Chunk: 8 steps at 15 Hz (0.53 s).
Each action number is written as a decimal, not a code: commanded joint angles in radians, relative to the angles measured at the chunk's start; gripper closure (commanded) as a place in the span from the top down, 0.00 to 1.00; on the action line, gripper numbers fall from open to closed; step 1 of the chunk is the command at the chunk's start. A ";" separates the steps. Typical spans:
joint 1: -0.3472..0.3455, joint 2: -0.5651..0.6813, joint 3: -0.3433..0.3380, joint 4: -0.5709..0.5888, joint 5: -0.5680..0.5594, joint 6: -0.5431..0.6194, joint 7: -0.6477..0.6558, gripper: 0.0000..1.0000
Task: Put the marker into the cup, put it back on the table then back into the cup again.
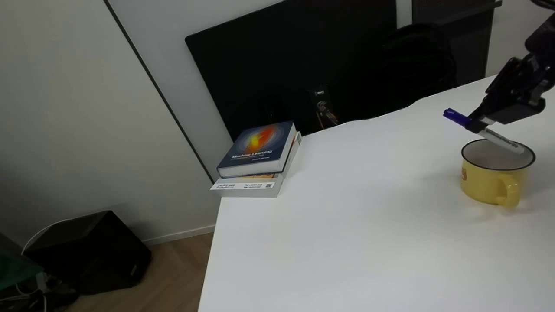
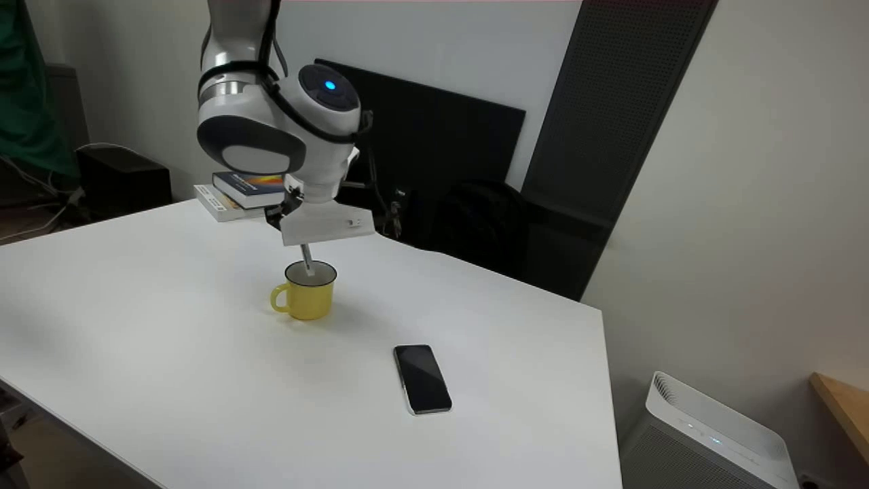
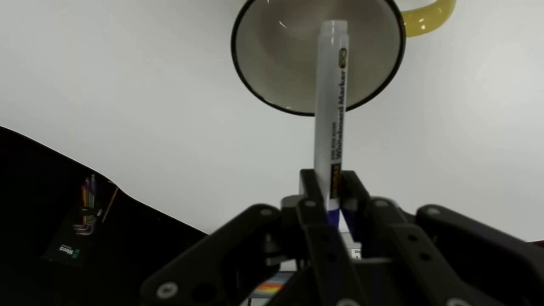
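The marker (image 3: 329, 106) is white with a blue-purple cap. My gripper (image 3: 328, 178) is shut on it near the cap, one finger on each side. In an exterior view the marker (image 1: 496, 138) slants, cap end up and white end down, from my gripper (image 1: 476, 125). Its white end lies over the mouth of the yellow cup (image 1: 485, 186); I cannot tell whether it dips below the rim. The cup (image 2: 309, 303) stands upright on the white table (image 2: 204, 380). In the other exterior view a white plate on the arm hides the fingers and the marker's upper part (image 2: 306, 256).
Two stacked books (image 1: 256, 151) lie at the table's corner. A phone (image 2: 422, 379) lies flat on the table, apart from the cup. Behind the table's edge stands a big black panel (image 1: 277, 56). A white appliance (image 2: 713, 435) is on the floor.
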 commanded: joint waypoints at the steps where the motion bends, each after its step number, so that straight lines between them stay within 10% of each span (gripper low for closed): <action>1: 0.007 0.083 0.045 0.017 0.002 0.105 -0.042 0.05; 8: -0.036 0.199 0.105 0.013 -0.041 0.245 -0.066 0.05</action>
